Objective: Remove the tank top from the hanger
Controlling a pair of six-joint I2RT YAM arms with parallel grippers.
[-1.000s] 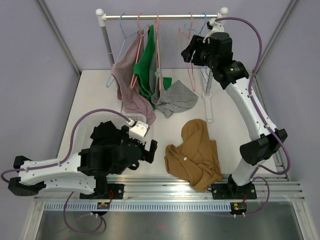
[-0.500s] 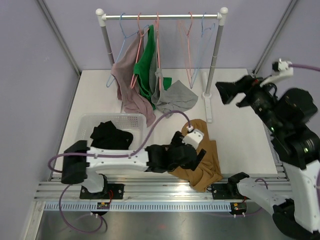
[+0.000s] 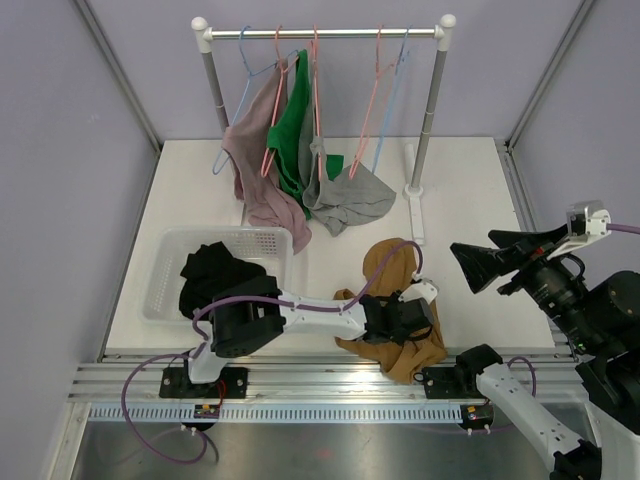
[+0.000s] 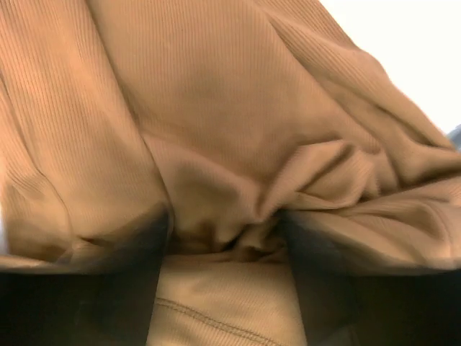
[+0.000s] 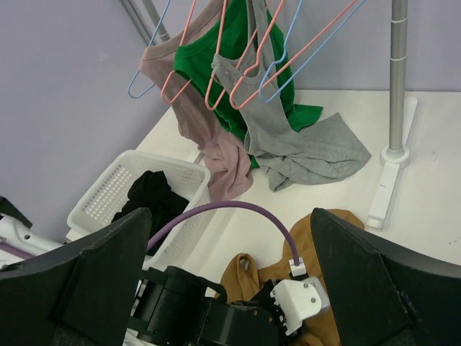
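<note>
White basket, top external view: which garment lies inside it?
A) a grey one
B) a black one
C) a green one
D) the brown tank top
B: the white basket holds a black garment, while the green garment and the grey garment hang from the rack and the brown tank top lies on the table.

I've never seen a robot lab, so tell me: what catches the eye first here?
A brown top lies crumpled near the table's front edge, the left fingers pressed into it. Behind, a pink top, a green top and a grey top droop from a rack; a basket at left holds black cloth.
</note>
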